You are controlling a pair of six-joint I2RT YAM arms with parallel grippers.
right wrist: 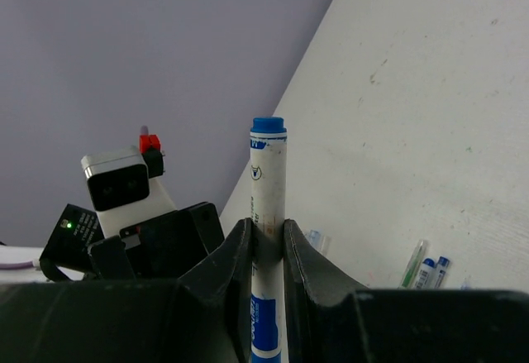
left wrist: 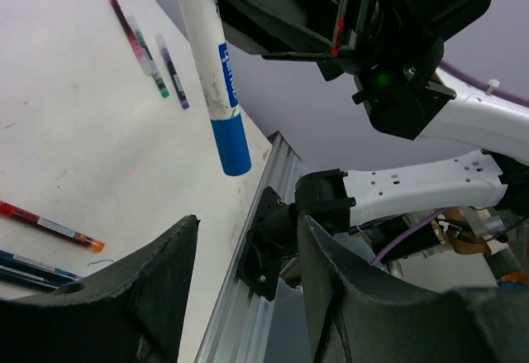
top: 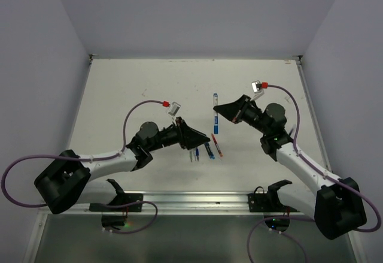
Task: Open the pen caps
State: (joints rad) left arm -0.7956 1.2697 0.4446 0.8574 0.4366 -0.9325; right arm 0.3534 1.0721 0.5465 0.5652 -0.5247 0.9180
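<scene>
My right gripper (top: 218, 111) is shut on the white barrel of a marker (top: 215, 114) and holds it above the table. In the right wrist view the gripper (right wrist: 267, 227) pinches the marker (right wrist: 268, 183) at mid-length, its small blue end up. The marker's blue cap (left wrist: 233, 143) hangs at the lower end in the left wrist view, still on the barrel (left wrist: 202, 40). My left gripper (top: 205, 138) is open and empty, its fingers (left wrist: 124, 297) just below and short of the cap. Several thin capped pens (top: 206, 150) lie on the table under the grippers.
A red pen (left wrist: 50, 226) and blue pens (left wrist: 25, 269) lie by my left fingers, and more thin pens (left wrist: 157, 69) lie farther off. The table's metal front rail (left wrist: 240, 322) runs close by. The table (top: 143, 89) has walls on three sides.
</scene>
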